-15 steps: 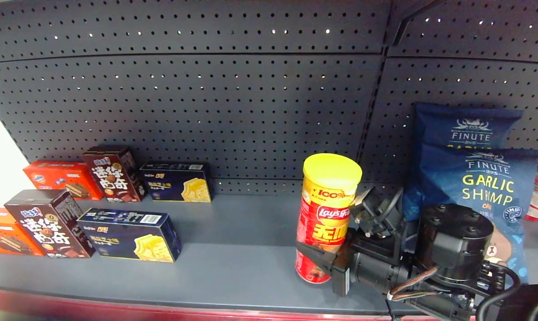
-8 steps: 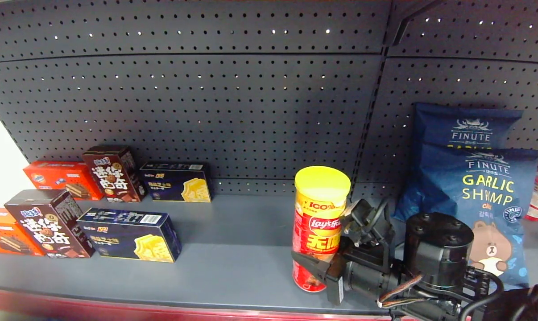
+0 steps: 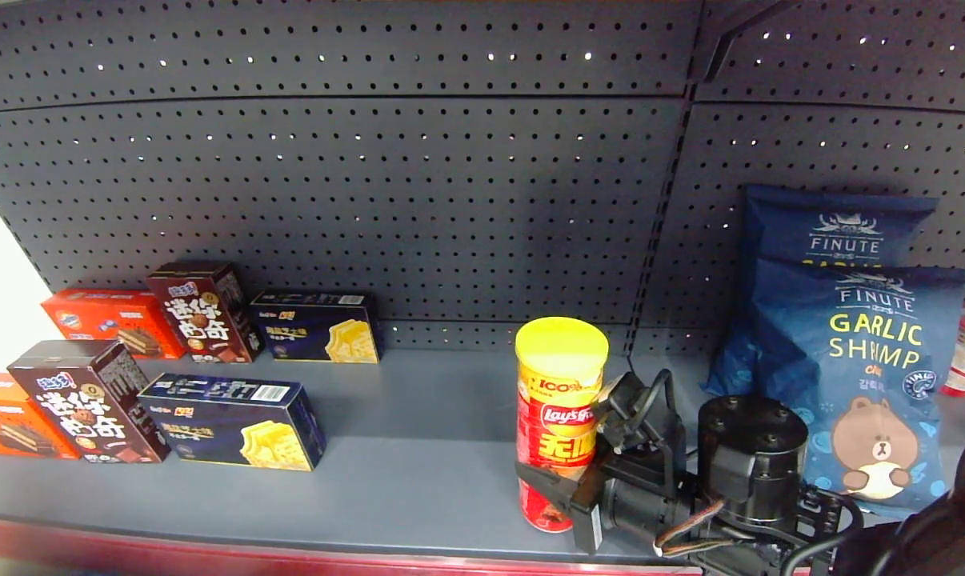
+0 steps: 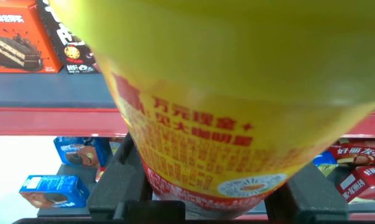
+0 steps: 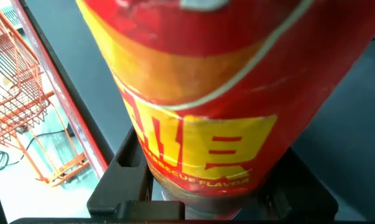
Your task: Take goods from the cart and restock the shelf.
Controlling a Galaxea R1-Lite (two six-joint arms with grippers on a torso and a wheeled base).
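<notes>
Red canister (image 3: 558, 424), apparently upright, near bags (image 3: 850, 360)

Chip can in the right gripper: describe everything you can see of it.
The chip can is a tall cardboard-looking tube, red and yellow, with a yellow plastic lid. It is upright near the shelf's front edge, the right gripper clamped around its lower half. Whether its base touches the shelf is unclear.

The head camera looks forward and down from in front of the shelf (image 3: 418, 480), at middle range, with the red can (image 3: 558, 432) on the right. The right wrist camera sits tight against that red can (image 5: 206, 112). The left wrist camera, pressed to a yellow can (image 4: 237, 81), faces the shelf's near edge. It shares the near-left orange box (image 4: 13, 37) with the head view.
</notes>
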